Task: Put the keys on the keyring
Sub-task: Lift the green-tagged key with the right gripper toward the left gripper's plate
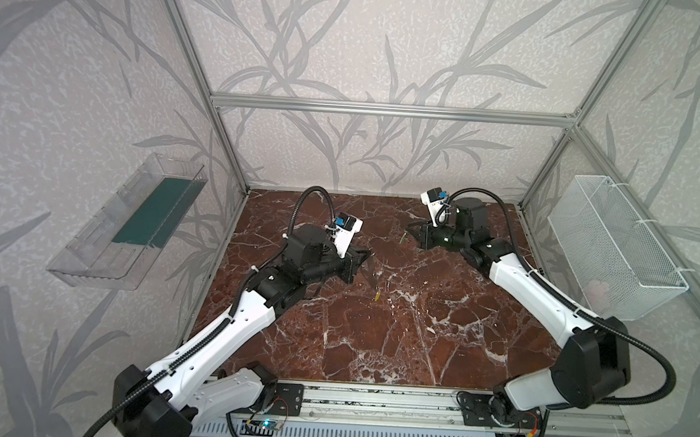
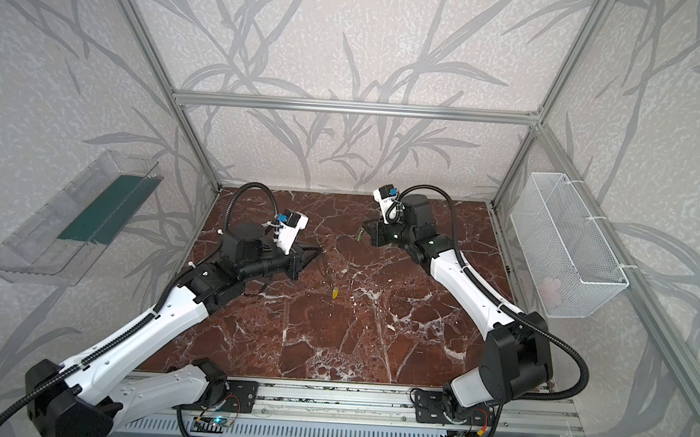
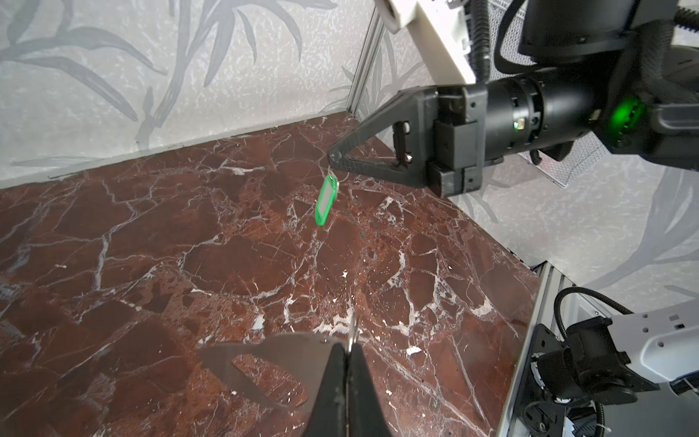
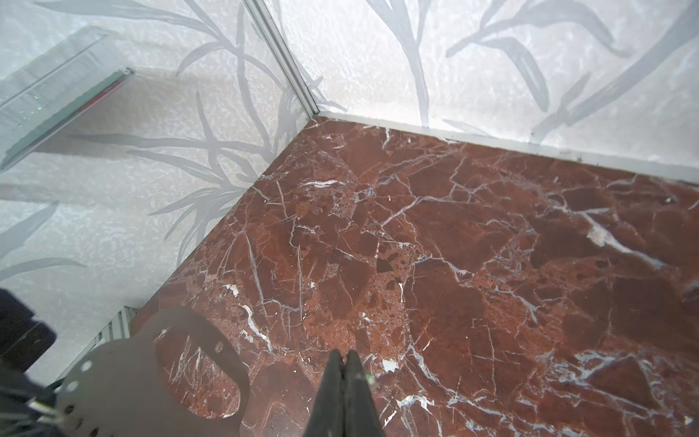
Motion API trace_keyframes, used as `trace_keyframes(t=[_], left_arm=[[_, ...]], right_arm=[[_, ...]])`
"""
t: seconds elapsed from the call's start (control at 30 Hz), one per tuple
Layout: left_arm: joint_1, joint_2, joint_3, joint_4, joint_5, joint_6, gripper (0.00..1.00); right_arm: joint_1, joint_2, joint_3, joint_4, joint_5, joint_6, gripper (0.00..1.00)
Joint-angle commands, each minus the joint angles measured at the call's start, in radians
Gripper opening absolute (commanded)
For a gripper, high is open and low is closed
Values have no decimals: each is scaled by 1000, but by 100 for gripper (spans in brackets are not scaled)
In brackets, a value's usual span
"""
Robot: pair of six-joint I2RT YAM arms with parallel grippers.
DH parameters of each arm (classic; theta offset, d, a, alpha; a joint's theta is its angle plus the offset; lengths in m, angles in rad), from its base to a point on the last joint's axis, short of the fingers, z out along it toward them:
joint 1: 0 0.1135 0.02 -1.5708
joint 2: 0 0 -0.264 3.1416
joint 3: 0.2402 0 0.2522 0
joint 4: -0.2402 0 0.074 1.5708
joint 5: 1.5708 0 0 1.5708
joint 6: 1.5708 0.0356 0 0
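My left gripper (image 3: pixel 350 346) is shut on the keyring (image 3: pixel 264 363), a flat grey plate with a large oval cutout. A thin silvery sliver sticks out between its fingertips. The right wrist view shows the plate (image 4: pixel 132 378) and its row of small edge holes. In both top views a yellow tag (image 1: pixel 377 297) (image 2: pixel 335 293) shows just below the left gripper (image 1: pixel 369 255). I cannot tell whether it hangs from the plate. My right gripper (image 3: pixel 333 156) (image 1: pixel 408 227) is shut on a key's small ring. Its green tag (image 3: pixel 326 202) (image 1: pixel 402 238) dangles above the table.
The table (image 1: pixel 374 346) is red-brown marble, walled in by an aluminium frame. A clear plastic shelf (image 1: pixel 131 223) hangs on the left wall. A white mesh basket (image 1: pixel 612 252) hangs on the right wall. The arms' mounting rail (image 1: pixel 370 408) runs along the front edge.
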Motion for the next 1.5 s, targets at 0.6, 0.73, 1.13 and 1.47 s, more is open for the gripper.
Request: trace_keyframes(t=[0.6, 0.73, 1.13, 1.47], left_arm=[[-127, 48, 129, 54, -133, 68, 0], [-149, 46, 143, 45, -182, 87, 0], [-181, 49, 156, 53, -211, 96, 0], [-197, 49, 158, 57, -219, 101, 0]], right_arm=[[-5, -237, -116, 93, -315, -91, 0], [-6, -251, -117, 103, -343, -90, 0], [4, -258, -126, 172, -414, -36, 0], [47, -233, -113, 180, -412, -37, 0]])
